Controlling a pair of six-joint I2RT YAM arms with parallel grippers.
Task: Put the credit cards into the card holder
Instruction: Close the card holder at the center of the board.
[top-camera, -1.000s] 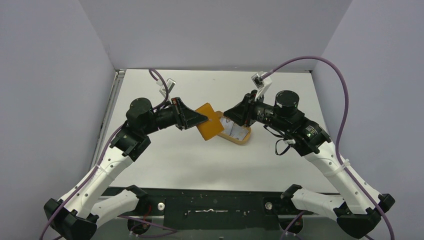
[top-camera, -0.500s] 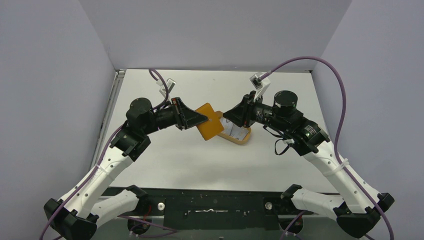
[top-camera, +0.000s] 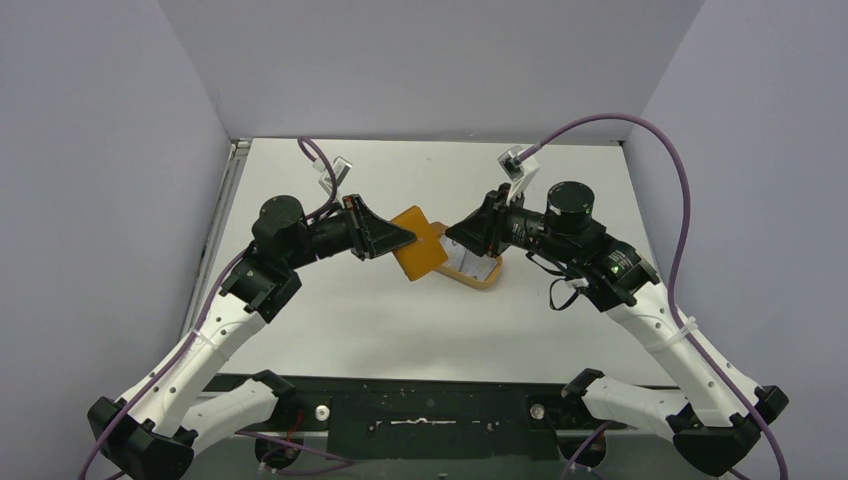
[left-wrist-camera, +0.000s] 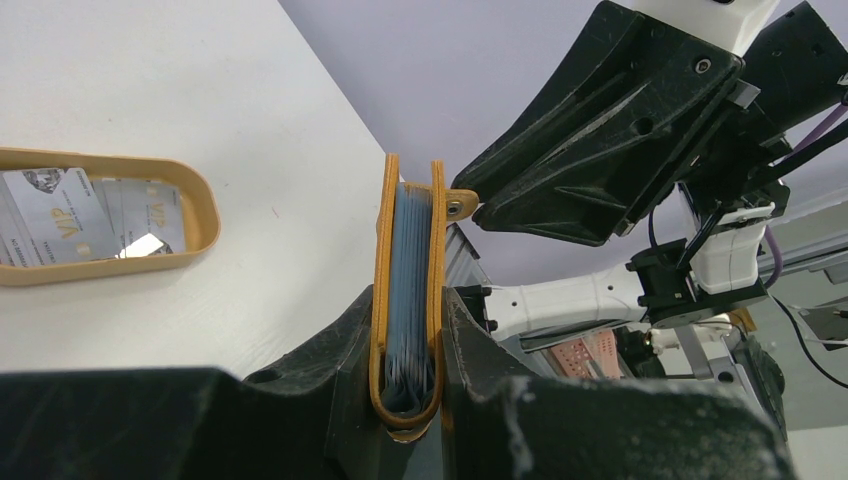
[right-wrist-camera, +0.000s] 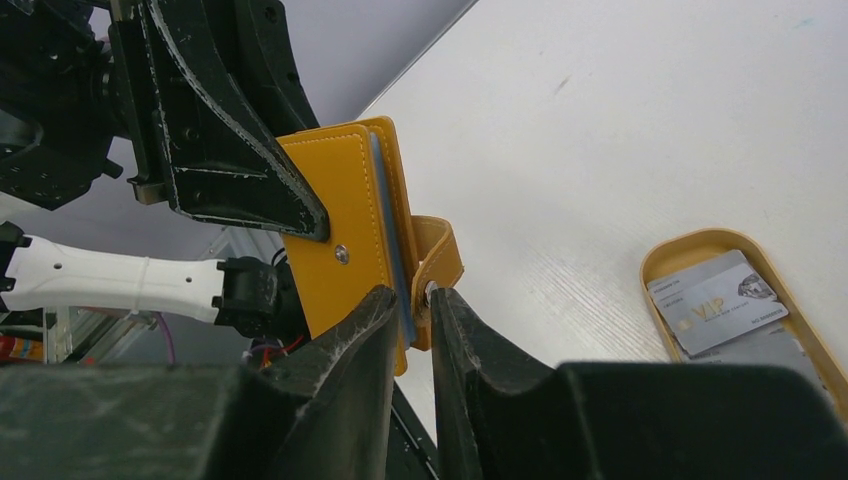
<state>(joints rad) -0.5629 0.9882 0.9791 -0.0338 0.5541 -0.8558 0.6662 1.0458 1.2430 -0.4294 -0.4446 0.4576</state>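
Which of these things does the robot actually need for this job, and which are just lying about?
Needed for the job: card holder, credit cards, left gripper, right gripper.
Just there: tan tray holding the cards, white table.

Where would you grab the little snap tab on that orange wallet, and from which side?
Pinch the snap tab across its flat faces near the loose end, coming from the open edge of the card holder, opposite the fold that the left gripper clamps. It is a thin strap jutting past that edge, so only its faces offer a hold. The right gripper is still partly open around it there.
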